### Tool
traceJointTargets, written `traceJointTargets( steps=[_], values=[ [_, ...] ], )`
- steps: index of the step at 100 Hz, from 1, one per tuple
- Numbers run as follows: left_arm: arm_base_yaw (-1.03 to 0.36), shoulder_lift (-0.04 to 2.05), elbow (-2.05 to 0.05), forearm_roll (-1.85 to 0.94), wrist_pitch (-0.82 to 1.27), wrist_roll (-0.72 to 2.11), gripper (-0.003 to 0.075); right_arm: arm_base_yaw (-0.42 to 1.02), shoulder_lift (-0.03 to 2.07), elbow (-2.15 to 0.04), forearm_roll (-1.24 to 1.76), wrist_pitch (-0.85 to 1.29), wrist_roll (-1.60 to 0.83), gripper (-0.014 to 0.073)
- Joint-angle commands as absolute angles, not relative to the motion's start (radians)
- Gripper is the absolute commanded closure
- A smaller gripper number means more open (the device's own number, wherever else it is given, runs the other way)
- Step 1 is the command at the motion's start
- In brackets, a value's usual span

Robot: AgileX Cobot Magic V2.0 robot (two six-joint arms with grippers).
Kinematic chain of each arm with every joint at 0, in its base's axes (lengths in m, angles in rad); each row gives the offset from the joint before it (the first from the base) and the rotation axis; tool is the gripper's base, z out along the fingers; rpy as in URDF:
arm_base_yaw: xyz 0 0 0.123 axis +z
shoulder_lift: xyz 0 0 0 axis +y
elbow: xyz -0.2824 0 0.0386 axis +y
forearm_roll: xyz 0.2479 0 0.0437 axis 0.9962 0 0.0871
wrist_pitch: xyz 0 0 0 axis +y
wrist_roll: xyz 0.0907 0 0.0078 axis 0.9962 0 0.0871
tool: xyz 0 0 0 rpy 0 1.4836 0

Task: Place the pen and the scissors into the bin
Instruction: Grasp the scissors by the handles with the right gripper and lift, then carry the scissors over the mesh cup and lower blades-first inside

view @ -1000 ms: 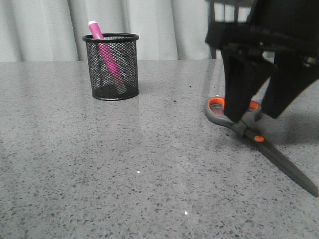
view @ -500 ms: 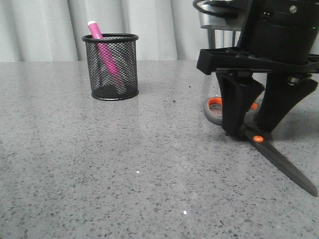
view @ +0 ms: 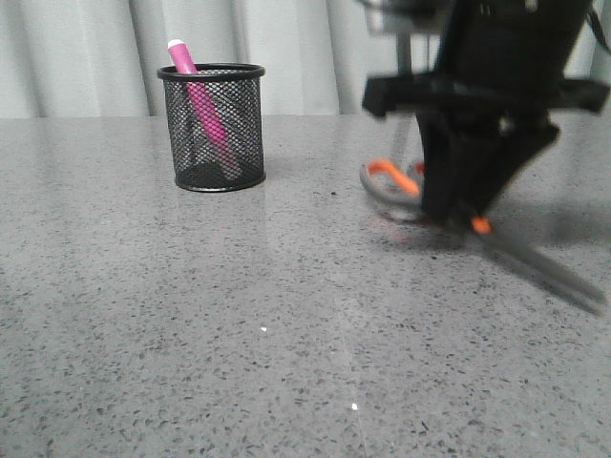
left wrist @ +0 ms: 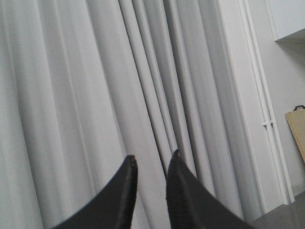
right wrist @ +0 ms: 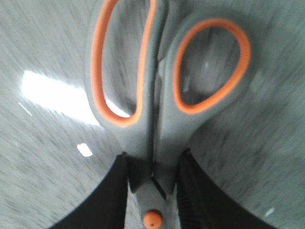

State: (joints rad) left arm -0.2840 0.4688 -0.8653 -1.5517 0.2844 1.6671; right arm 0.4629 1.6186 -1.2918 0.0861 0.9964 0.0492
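The pink pen (view: pixel 181 57) stands tilted inside the black mesh bin (view: pixel 246 134) at the back left of the table, its white tip above the rim. My right gripper (view: pixel 458 215) is shut on the scissors (view: pixel 387 181) at the neck, just behind the orange pivot screw. It holds them slightly above the table on the right, handles toward the bin, blades trailing down to the right; they are blurred. In the right wrist view the gripper (right wrist: pixel 153 155) clamps the scissors (right wrist: pixel 157 119) below the orange-lined handles. My left gripper (left wrist: pixel 151 158) is empty, narrowly open, pointing at the curtain.
The grey speckled table (view: pixel 239 315) stretches between the bin and the scissors. A pale pleated curtain (view: pixel 95 57) hangs behind the table. A metal stand (view: pixel 406 57) shows behind my right arm.
My right gripper came down over the scissors' neck and closed on it. The scissors have left the table and shifted left and up, handles raised.
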Motion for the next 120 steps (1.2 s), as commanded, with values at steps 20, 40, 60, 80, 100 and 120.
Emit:
traceJointTargets(
  steps=[20,40,60,80,100,120],
  values=[
    [-0.291,0.475,-0.885,-1.577,0.275,1.657,0.0587,0.463,1.401,-1.465,0.156,0.54,0.046,0.0647],
    [-0.291,0.475,-0.884,-1.566,0.273,1.657,0.0587,0.48,1.442,-1.433,0.163,0.105,0.046,0.0653],
    [-0.291,0.475,-0.877,-1.566,0.273,1.657,0.0587,0.576,1.558,-1.387,0.143,-0.266,0.046,0.0654],
    [-0.291,0.475,-0.872,-1.566,0.273,1.657,0.0587,0.639,1.716,-1.385,-0.028,-0.484,0.046,0.0653],
    [-0.291,0.475,-0.872,-1.566,0.277,1.657,0.0587,0.634,1.81,-1.385,-0.027,-0.504,0.046,0.0653],
    [-0.297,0.475,-0.872,-1.566,0.277,1.657,0.0587,0.63,1.866,-1.383,-0.027,-0.498,0.046,0.0653]
  ],
)
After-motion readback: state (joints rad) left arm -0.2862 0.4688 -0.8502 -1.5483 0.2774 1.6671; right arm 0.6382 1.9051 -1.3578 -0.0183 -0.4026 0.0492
